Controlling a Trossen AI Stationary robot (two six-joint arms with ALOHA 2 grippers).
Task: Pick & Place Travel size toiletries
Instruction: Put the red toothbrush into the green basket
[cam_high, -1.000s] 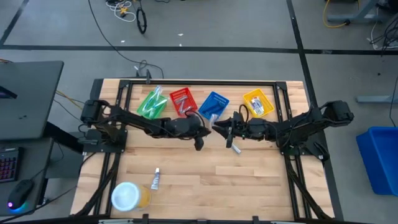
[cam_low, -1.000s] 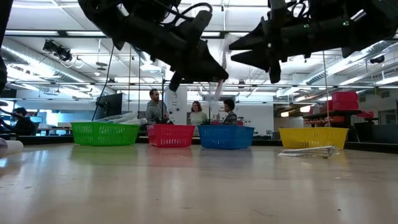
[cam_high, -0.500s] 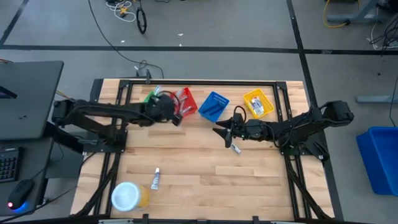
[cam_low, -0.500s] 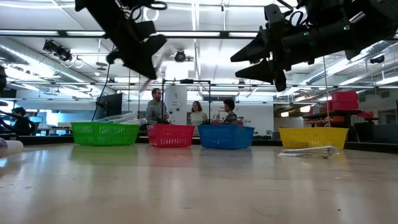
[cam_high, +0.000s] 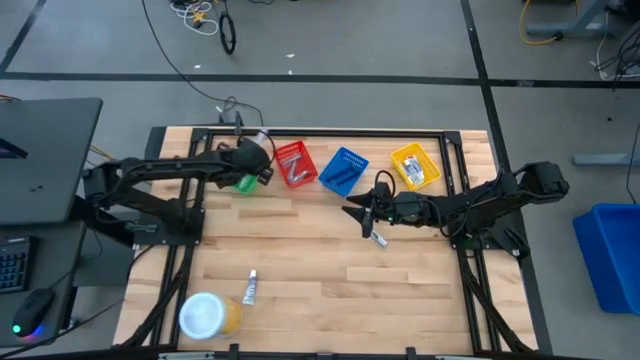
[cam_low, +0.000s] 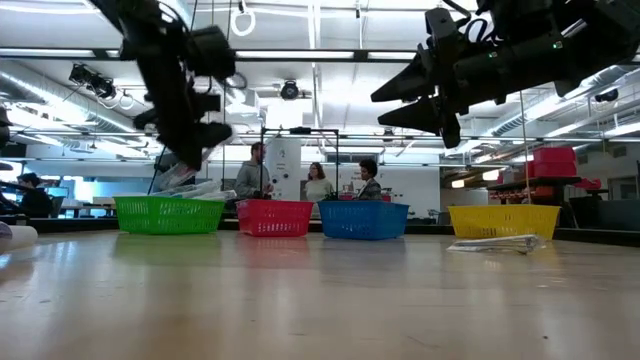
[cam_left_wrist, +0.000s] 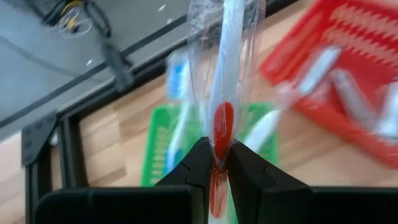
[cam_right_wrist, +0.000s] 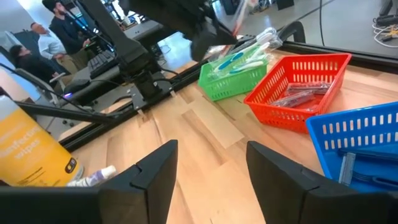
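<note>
On the pale wooden worktop (cam_high: 320, 300), 4 plastic baskets line the 12 o'clock edge. The left gripper (cam_high: 256, 160) hovers over the green plastic basket (cam_high: 243, 182). The right gripper (cam_high: 358, 215) hangs centrally above a small white tube (cam_high: 380, 239).

The setting is a robotics lab in a large open hall. A wooden tabletop (cam_high: 330, 290) stands on a grey concrete floor (cam_high: 330, 40) with loose cables (cam_high: 200, 15). Strip lights (cam_low: 330, 55), ceiling ducts and three standing people (cam_low: 316, 182) fill the background.
</note>
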